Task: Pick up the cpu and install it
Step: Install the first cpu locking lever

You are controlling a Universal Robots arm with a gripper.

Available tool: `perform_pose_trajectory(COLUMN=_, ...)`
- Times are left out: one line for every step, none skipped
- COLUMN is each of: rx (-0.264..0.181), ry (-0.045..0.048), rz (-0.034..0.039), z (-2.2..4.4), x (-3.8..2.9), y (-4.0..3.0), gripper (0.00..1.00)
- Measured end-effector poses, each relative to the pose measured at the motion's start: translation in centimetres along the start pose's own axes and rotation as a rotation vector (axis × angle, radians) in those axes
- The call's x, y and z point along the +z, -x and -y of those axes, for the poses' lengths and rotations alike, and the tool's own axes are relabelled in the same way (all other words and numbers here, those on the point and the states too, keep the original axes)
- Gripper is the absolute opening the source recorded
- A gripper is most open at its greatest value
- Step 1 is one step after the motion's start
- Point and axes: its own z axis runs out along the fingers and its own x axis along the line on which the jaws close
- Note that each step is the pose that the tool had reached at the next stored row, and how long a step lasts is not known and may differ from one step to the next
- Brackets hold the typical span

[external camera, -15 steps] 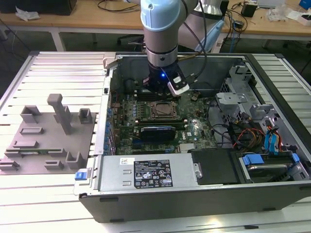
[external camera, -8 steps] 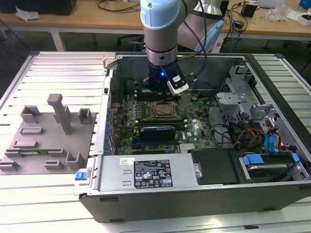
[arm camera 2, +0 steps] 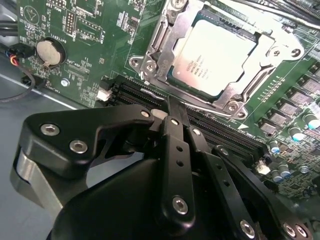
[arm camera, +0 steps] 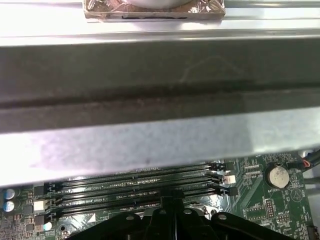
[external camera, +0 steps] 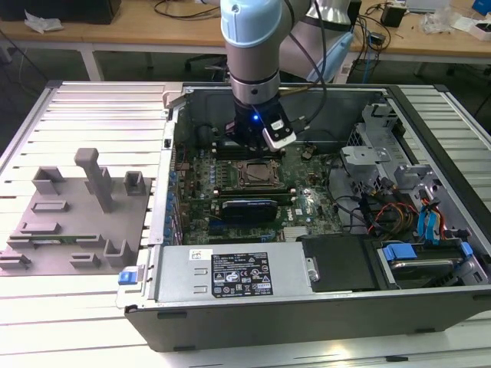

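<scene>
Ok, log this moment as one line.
cpu: seated in socket | end effector: shut, empty, over memory slots beside socket | arm: inside case

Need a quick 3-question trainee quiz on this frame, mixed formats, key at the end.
1. True or false: in the second wrist view the cpu lies in the motherboard socket.
2. Multiple choice: in the exterior view, the arm's end effector hangs over
A. the grey fixture plate
B. the motherboard inside the open computer case
C. the power supply
3. Fill in: the round silver part on the board in the second wrist view is a coin cell ____.

Key: 1 true; 2 B; 3 battery.
</scene>
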Motion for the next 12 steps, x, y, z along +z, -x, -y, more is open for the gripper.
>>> perform_pose_trajectory(rx=0.002, ry=-0.0019, rz=0.0007, z=0.0, x=0.03, y=-0.01, gripper=0.11)
perform_pose_trajectory(rx=0.005, ry=-0.0043, rz=0.0017, z=0.01, x=0.08, y=-0.01, gripper=0.11)
perform_pose_trajectory(rx=0.009, ry=-0.0066, rz=0.0032, z=0.03, x=0.15, y=-0.02, gripper=0.11)
perform_pose_trajectory(rx=0.011, ry=-0.0076, rz=0.0038, z=0.03, x=0.19, y=-0.03, gripper=0.11)
perform_pose_trajectory(rx=0.013, ry=-0.0085, rz=0.0046, z=0.04, x=0.23, y=-0.03, gripper=0.11)
perform_pose_trajectory(rx=0.015, ry=-0.01, rz=0.0056, z=0.05, x=0.26, y=-0.04, gripper=0.11)
perform_pose_trajectory(rx=0.017, ry=-0.0116, rz=0.0067, z=0.08, x=0.29, y=-0.04, gripper=0.11)
perform_pose_trajectory(rx=0.019, ry=-0.0127, rz=0.0076, z=0.1, x=0.32, y=-0.04, gripper=0.11)
perform_pose_trajectory(rx=0.021, ry=-0.0138, rz=0.0085, z=0.11, x=0.34, y=-0.04, gripper=0.11)
perform_pose_trajectory(rx=0.023, ry=-0.0155, rz=0.0094, z=0.14, x=0.36, y=-0.04, gripper=0.11)
perform_pose_trajectory(rx=0.025, ry=-0.0167, rz=0.0101, z=0.16, x=0.37, y=-0.05, gripper=0.11)
perform_pose_trajectory(rx=0.027, ry=-0.0184, rz=0.0113, z=0.17, x=0.39, y=-0.05, gripper=0.11)
